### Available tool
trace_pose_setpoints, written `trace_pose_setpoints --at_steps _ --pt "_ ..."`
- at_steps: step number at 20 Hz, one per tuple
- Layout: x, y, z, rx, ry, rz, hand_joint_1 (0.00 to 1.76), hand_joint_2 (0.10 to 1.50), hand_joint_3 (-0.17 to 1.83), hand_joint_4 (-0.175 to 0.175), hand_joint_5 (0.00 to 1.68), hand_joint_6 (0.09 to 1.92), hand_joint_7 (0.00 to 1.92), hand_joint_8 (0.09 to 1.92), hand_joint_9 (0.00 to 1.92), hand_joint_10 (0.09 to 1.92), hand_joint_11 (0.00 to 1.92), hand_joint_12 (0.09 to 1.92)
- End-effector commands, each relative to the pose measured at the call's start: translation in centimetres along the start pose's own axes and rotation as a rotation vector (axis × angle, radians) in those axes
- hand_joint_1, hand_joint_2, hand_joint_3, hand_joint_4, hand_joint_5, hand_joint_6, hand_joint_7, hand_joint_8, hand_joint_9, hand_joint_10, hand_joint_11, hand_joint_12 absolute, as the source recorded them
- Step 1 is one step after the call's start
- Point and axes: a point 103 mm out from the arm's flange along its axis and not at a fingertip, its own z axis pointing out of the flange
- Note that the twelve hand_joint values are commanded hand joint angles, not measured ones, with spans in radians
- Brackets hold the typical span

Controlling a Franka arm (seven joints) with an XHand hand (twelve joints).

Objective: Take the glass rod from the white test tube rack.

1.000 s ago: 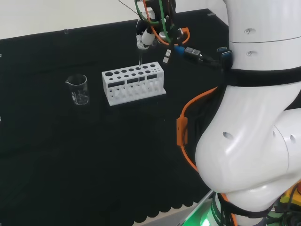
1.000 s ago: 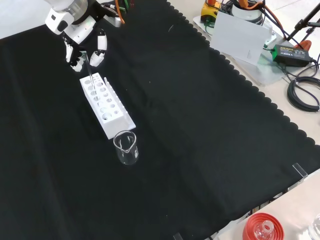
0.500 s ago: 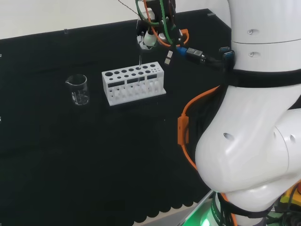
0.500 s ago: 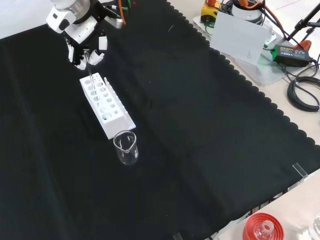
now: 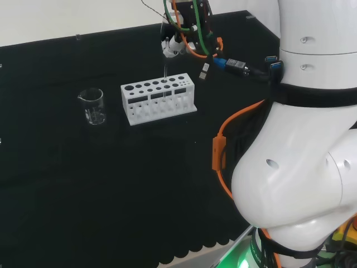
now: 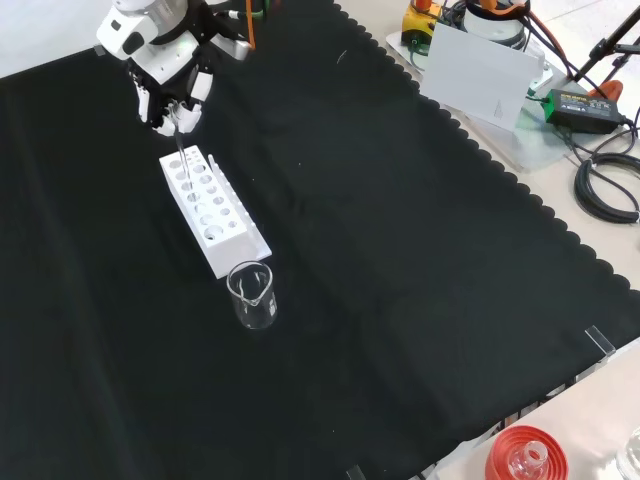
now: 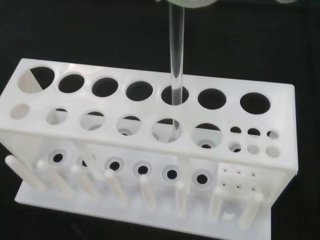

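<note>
The hand (image 6: 168,88) pinches the top of the rod (image 7: 176,65), whose lower end sits in a hole of the rack (image 6: 212,213) near the tabletop's far edge. The lift-out is under way; next it needs a straight upward pull until the tip clears the hole.

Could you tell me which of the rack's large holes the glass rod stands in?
The rod passes through the third large hole from the rack's small-hole end; the others look empty.

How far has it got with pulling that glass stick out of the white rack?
Done: the hand is closed on the top of the glass rod. In hand: the lift, as the rod's lower part is visible in the wrist view passing down through a hole in the white test tube rack. Left: raising it until its tip clears the rack.
</note>
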Motion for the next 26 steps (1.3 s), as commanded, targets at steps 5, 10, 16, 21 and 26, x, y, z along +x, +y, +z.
trace_pose_setpoints --at_steps 5,10,16,21,26 --pt "1.0 -0.4 -1.1 -0.062 -0.121 0.016 1.29 1.04 -0.02 -0.175 1.13 0.75 1.2 0.73 1.68 0.35 1.58 0.53" --pt "0.9 -1.0 -1.5 -0.028 -0.151 0.027 1.3 1.04 -0.05 -0.175 1.16 0.71 1.22 0.71 1.74 0.36 1.61 0.52" --pt "0.9 -1.8 -2.3 -0.043 -0.154 0.019 1.3 1.09 -0.17 -0.175 1.18 0.69 1.23 0.68 1.76 0.35 1.62 0.52" --pt "0.7 -2.4 -3.4 -0.074 -0.136 0.025 1.3 1.1 -0.17 -0.175 1.18 0.69 1.24 0.68 1.76 0.35 1.62 0.52" --pt "0.8 -2.7 -4.1 -0.086 -0.138 0.024 1.3 1.09 -0.17 -0.175 1.18 0.69 1.24 0.68 1.76 0.35 1.63 0.53"
